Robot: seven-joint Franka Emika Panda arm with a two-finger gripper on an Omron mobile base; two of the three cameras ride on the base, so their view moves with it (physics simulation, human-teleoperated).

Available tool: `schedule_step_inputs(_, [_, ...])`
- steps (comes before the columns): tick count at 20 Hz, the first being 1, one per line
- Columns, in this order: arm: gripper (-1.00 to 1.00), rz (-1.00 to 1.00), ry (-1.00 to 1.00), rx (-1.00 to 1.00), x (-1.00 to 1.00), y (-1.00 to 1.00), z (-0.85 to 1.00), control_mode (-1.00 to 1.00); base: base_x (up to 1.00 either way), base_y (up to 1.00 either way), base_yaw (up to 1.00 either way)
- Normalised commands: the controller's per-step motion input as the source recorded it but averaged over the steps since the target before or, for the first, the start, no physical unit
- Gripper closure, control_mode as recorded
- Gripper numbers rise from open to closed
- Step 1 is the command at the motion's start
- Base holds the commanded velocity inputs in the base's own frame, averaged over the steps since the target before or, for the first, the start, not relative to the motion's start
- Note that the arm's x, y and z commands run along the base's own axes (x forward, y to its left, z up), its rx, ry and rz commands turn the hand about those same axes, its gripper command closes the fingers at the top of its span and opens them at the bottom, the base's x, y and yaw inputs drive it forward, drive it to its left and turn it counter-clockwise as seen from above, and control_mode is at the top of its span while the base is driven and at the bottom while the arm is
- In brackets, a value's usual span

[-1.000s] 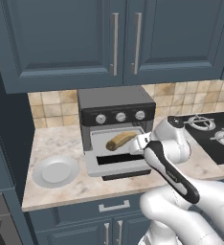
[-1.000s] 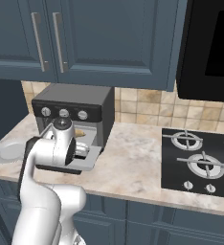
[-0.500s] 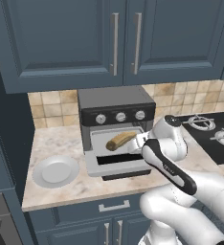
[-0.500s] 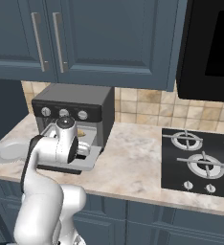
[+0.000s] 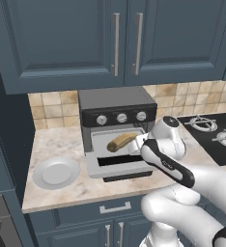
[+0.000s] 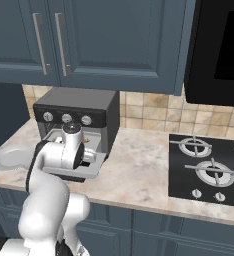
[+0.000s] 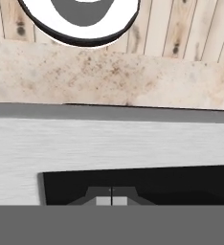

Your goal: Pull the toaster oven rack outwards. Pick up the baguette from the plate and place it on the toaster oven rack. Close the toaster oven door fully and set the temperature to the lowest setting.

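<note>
Blue cupboards hang over the stone table (image 5: 62, 140), and the toaster oven (image 5: 117, 113) sits on it against the tiled wall. Its door (image 5: 120, 169) lies flat and open toward me. The rack (image 5: 110, 144) is pulled out, and the baguette (image 5: 122, 142) lies on it, slanting from low on the left to high on the right. The white plate (image 5: 56, 172) sits bare on the table, left of the oven.

So I think the bread step is done, and the door comes next.

My hand (image 7: 111, 201) is low and close over the open door (image 7: 109, 143) on its right side. In the hand view the pale door frame runs straight across, side to side, with the dark glass just ahead of the tips. A white, black-rimmed part of my own body shows past the door's far edge, so the hand looks along the door toward the front of the table. The two dark tips look pressed close together, with nothing held (the view is tight, so I am only fairly sure).

To shut the door I must get under its front edge and push it up and back toward the oven. The three silver knobs (image 5: 121, 117) sit above the opening, up and left of my hand.
</note>
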Motion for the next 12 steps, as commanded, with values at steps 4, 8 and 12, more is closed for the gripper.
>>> schedule_step_inputs(4, [1.00, 0.00, -0.01, 0.00, 0.04, 0.00, -0.26, -1.00, 0.00, 0.00, 0.00])
schedule_step_inputs(8, [1.00, 0.00, -0.04, 0.00, 0.02, 0.00, -0.23, -1.00, 0.00, 0.00, 0.00])
schedule_step_inputs(12, [1.00, 0.00, -0.06, 0.00, 0.00, 0.00, -0.22, -1.00, 0.00, 0.00, 0.00])
